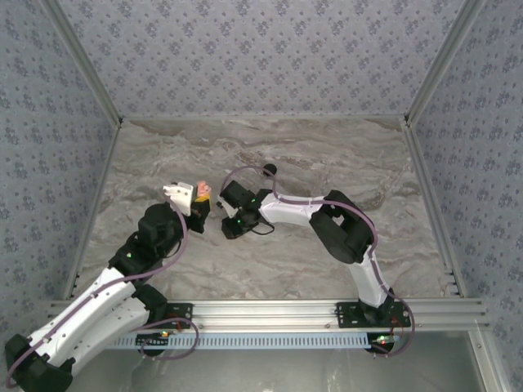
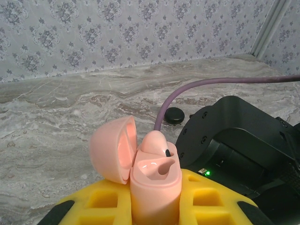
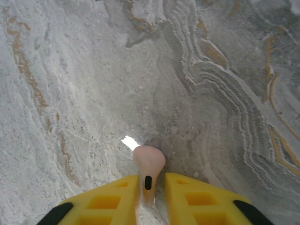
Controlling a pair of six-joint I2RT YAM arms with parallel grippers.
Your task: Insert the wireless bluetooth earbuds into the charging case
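At left of centre on the marble counter (image 1: 327, 155), seen from overhead, the left pincer (image 1: 198, 204) carries the pale pink charging case (image 1: 202, 193) just beside the tip of the right arm. Left wrist view: the two yellow fingers (image 2: 206, 199) of the left pincer (image 2: 154, 206) are clamped on the lower body of the charging case (image 2: 152, 180), which stands upright between them. Its lid (image 2: 114, 149) is swung open to the left, hollow side facing the sockets. A seated earbud (image 2: 158, 143), pale pink with a small black mark, appears to sit in the far socket; the near socket lies open and glossy. Behind the case a purple cable (image 2: 211, 84) arcs over the counter, and a black disc (image 2: 175, 116) lies flat on the marble, apart from the case. The black housing of the right arm (image 2: 234, 136) is close at the right, a green light lit on it.

Right wrist view: the right pincer (image 3: 152, 187) is closing on an earbud (image 3: 149, 161), pale pink, its rounded head projecting beyond the yellow fingertips (image 3: 117, 192) and a dark slot showing between them. Bare marble lies beneath it. Overhead, the black disc (image 1: 269, 170) rests beyond both arms, toward the back wall.
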